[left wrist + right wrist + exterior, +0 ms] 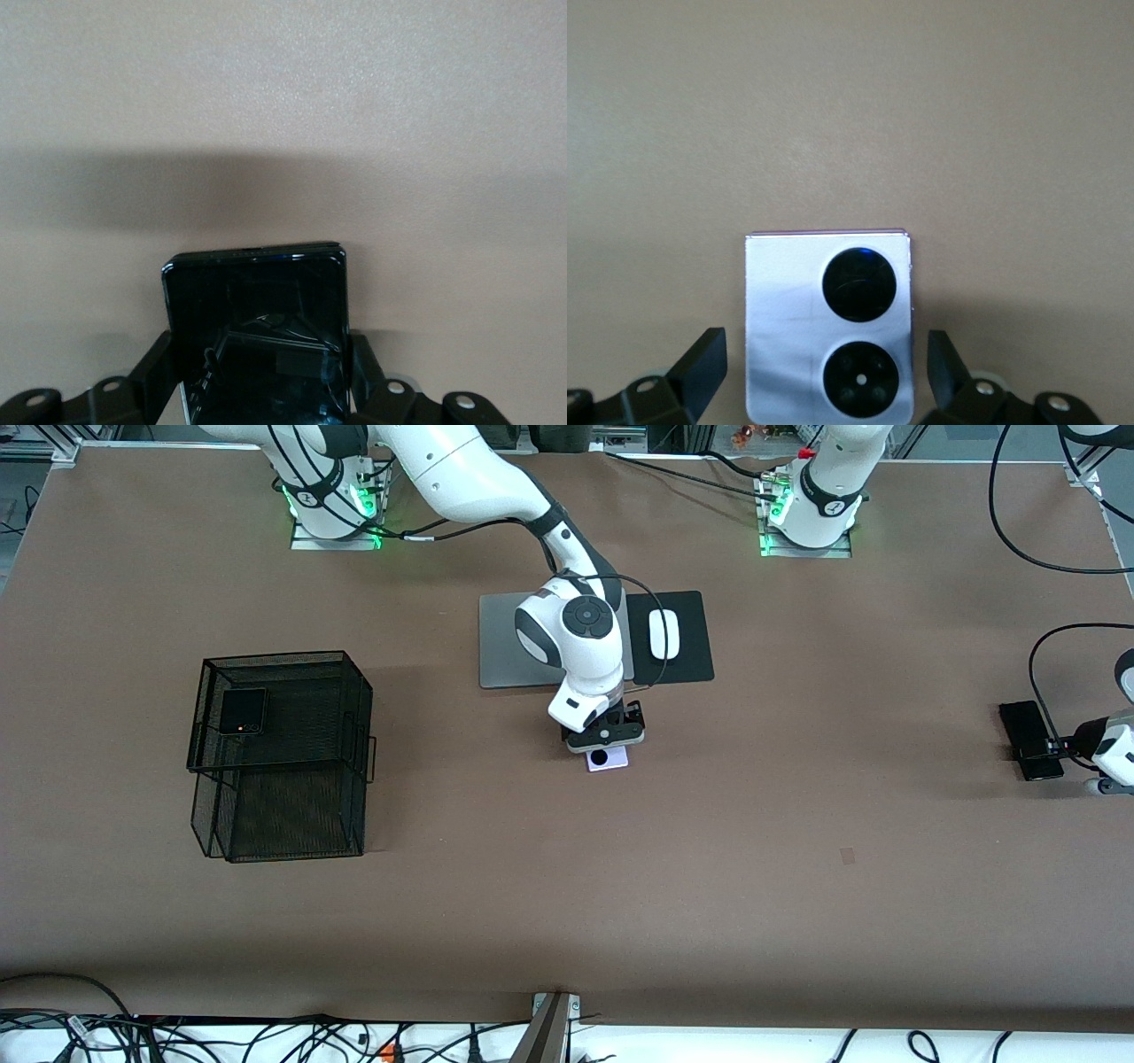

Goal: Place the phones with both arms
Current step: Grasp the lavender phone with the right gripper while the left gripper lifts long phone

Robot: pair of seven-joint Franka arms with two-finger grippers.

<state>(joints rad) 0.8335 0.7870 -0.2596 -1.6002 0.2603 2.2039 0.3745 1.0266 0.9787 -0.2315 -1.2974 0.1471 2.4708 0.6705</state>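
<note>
The lilac-white phone (608, 758) with two black circles lies flat on the brown table, near the middle. My right gripper (606, 742) is low over it and open. In the right wrist view its fingers (702, 361) stand apart from both sides of that phone (788, 301). The long slim black phone (1029, 739) lies at the left arm's end of the table. My left gripper (1052, 746) has its fingers (158, 354) pressed against both long sides of it (257, 301). The small squarish black phone (242, 710) lies on the top tier of the wire basket (354, 717).
The black wire basket has two tiers and stands toward the right arm's end. A grey laptop (505, 646) and a white mouse (664, 634) on a black pad (695, 646) lie farther from the camera than the lilac phone. Cables run along the table's near edge.
</note>
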